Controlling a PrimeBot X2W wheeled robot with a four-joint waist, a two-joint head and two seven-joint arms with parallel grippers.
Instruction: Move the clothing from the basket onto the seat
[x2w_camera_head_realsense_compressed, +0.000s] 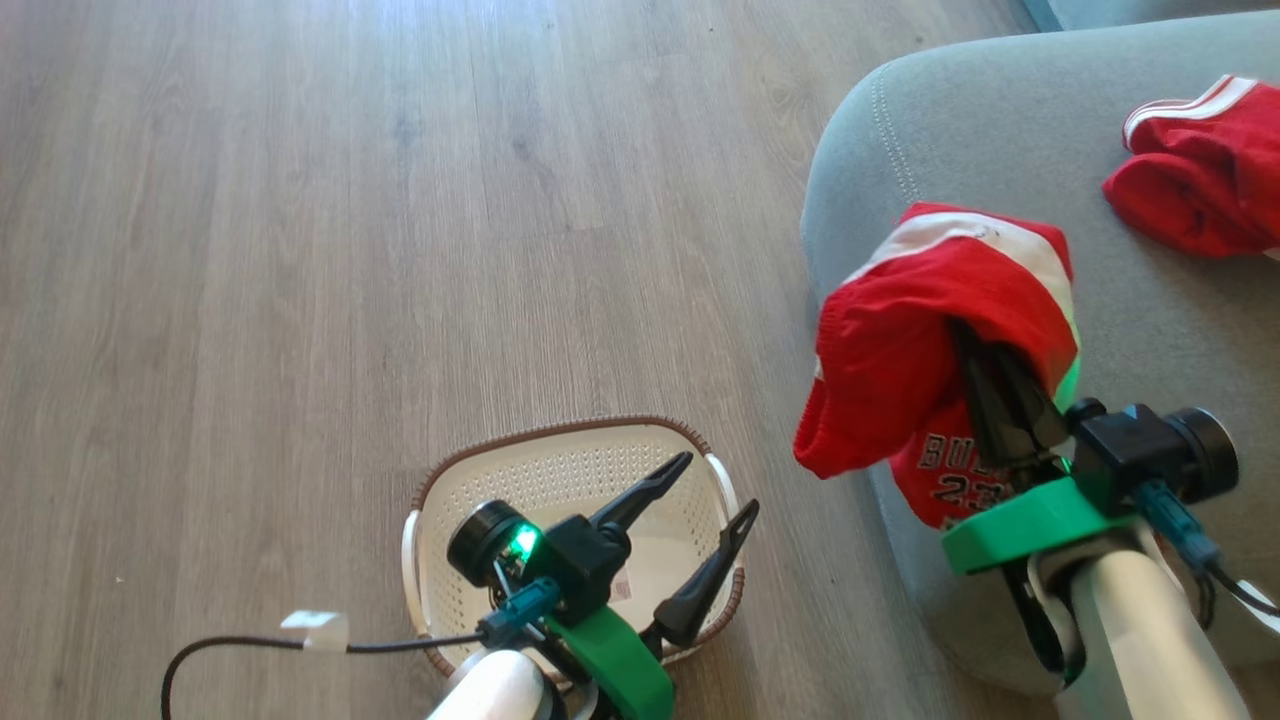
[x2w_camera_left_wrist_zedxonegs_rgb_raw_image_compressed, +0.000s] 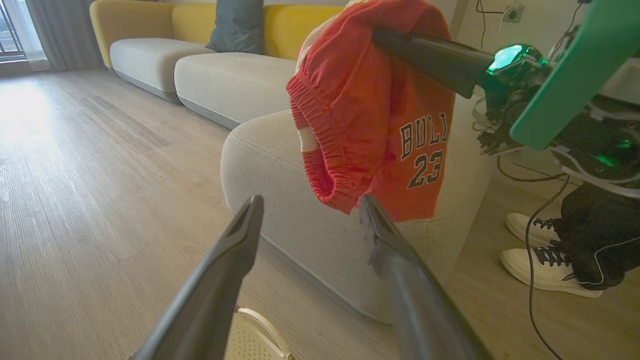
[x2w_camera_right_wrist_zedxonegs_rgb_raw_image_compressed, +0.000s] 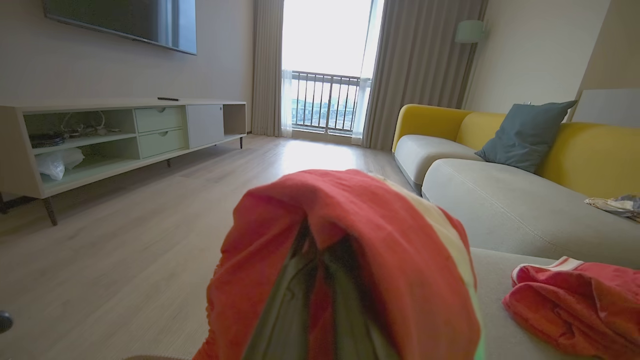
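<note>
My right gripper (x2w_camera_head_realsense_compressed: 965, 335) is shut on a red garment (x2w_camera_head_realsense_compressed: 905, 350) printed with lettering and 23. It hangs draped over the fingers above the rounded corner of the grey-green seat (x2w_camera_head_realsense_compressed: 1000, 130). The same garment (x2w_camera_left_wrist_zedxonegs_rgb_raw_image_compressed: 380, 115) (x2w_camera_right_wrist_zedxonegs_rgb_raw_image_compressed: 350, 260) shows in both wrist views. A second red garment (x2w_camera_head_realsense_compressed: 1200, 165) (x2w_camera_right_wrist_zedxonegs_rgb_raw_image_compressed: 575, 300) lies crumpled on the seat cushion, further right. My left gripper (x2w_camera_head_realsense_compressed: 720, 490) stands open over the cream-white basket (x2w_camera_head_realsense_compressed: 480, 470) on the floor; its fingers (x2w_camera_left_wrist_zedxonegs_rgb_raw_image_compressed: 215, 290) hold nothing. I see only the paper label (x2w_camera_head_realsense_compressed: 622, 588) inside the basket.
Wood floor (x2w_camera_head_realsense_compressed: 350, 200) spreads left and ahead of the basket. A black cable (x2w_camera_head_realsense_compressed: 250, 645) runs to the left gripper's camera at lower left. A person's white shoes (x2w_camera_left_wrist_zedxonegs_rgb_raw_image_compressed: 545, 260) stand beside the seat. A TV cabinet (x2w_camera_right_wrist_zedxonegs_rgb_raw_image_compressed: 125, 135) lines the left wall; a yellow-backed sofa (x2w_camera_right_wrist_zedxonegs_rgb_raw_image_compressed: 500, 130) continues behind.
</note>
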